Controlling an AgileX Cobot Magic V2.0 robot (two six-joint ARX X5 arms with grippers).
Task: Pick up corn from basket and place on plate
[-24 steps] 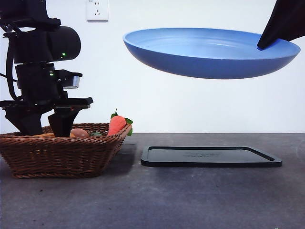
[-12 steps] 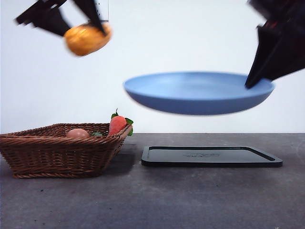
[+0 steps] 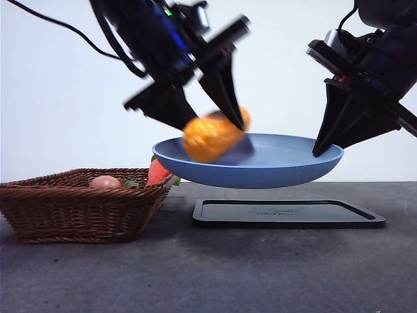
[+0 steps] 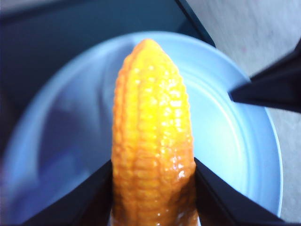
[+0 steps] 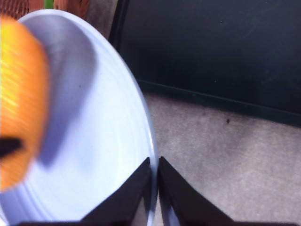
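Observation:
The glossy orange-yellow corn (image 3: 212,135) (image 4: 153,141) hangs just above the blue plate's left part, with my left gripper (image 3: 208,107) (image 4: 153,197) shut on it. In the right wrist view the corn (image 5: 21,99) is a blurred orange shape at the edge. The blue plate (image 3: 287,166) (image 4: 235,141) (image 5: 94,141) is held in the air over the black tray, my right gripper (image 3: 319,151) (image 5: 154,181) shut on its right rim. The dark wicker basket (image 3: 65,208) stands on the table at the left.
A tan egg (image 3: 105,182) and a red-orange carrot (image 3: 156,172) lie in the basket. Below the plate, a flat black tray (image 3: 287,214) (image 5: 211,52) rests on the grey table (image 3: 208,274). The white wall closes the back.
My left gripper has carried the corn from high at the left down and right to over the plate. The right gripper has lowered the plate closer to the tray.

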